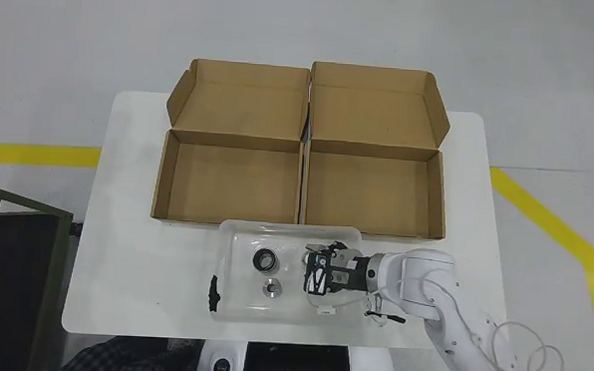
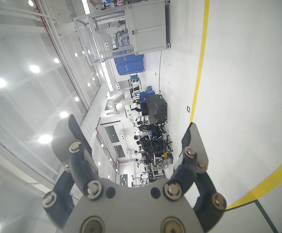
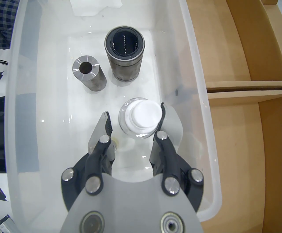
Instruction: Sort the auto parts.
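A clear plastic bin (image 1: 237, 226) at the table's front holds three parts. A dark cylindrical linear bearing (image 3: 124, 59) stands upright beside a smaller steel sleeve (image 3: 89, 74) with a centre hole. Nearer my right gripper (image 3: 134, 111) stands a clear, white-capped part (image 3: 143, 117). That gripper is down inside the bin (image 3: 198, 72) and open around the white-capped part; one finger (image 3: 170, 120) touches its side, the other stands apart. In the top view the right gripper (image 1: 325, 272) is right of the bearing (image 1: 265, 259) and sleeve (image 1: 271, 289). My left gripper (image 2: 132, 121) is open, holding nothing, aimed at the room.
Two open cardboard boxes stand side by side behind the bin, the left box (image 1: 227, 187) and the right box (image 1: 371, 199), lids folded back. A small black item (image 1: 214, 292) lies on the white table by the bin's left front corner.
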`<act>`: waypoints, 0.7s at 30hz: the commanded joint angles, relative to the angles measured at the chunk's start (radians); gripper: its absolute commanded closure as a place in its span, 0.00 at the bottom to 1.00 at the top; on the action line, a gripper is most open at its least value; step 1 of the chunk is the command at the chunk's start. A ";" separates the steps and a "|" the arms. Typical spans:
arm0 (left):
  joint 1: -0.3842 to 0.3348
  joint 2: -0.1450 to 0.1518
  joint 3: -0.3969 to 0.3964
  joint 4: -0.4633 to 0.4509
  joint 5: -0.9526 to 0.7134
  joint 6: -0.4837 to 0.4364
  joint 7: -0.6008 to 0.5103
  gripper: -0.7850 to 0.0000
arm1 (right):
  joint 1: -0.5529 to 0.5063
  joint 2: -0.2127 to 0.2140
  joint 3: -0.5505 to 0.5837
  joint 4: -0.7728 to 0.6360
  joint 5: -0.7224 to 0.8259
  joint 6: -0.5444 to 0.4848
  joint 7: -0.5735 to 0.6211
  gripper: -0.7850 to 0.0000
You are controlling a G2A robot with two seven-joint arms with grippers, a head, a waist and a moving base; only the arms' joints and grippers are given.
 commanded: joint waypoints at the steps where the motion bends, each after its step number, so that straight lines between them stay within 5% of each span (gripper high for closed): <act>1: 0.000 0.000 0.000 0.000 0.000 0.000 0.000 0.00 | 0.005 0.001 -0.004 0.003 0.003 0.001 0.001 0.58; 5: 0.000 0.000 0.000 0.000 0.000 0.000 0.000 0.00 | 0.013 0.002 -0.012 0.009 0.012 0.003 -0.006 0.64; 9: 0.000 0.000 0.000 0.000 0.000 0.000 0.000 0.00 | 0.020 0.004 -0.016 0.020 0.030 -0.002 -0.024 1.00; 21: 0.000 0.000 0.000 0.000 0.000 0.000 0.000 0.00 | 0.017 0.016 0.021 -0.007 0.122 -0.025 -0.114 1.00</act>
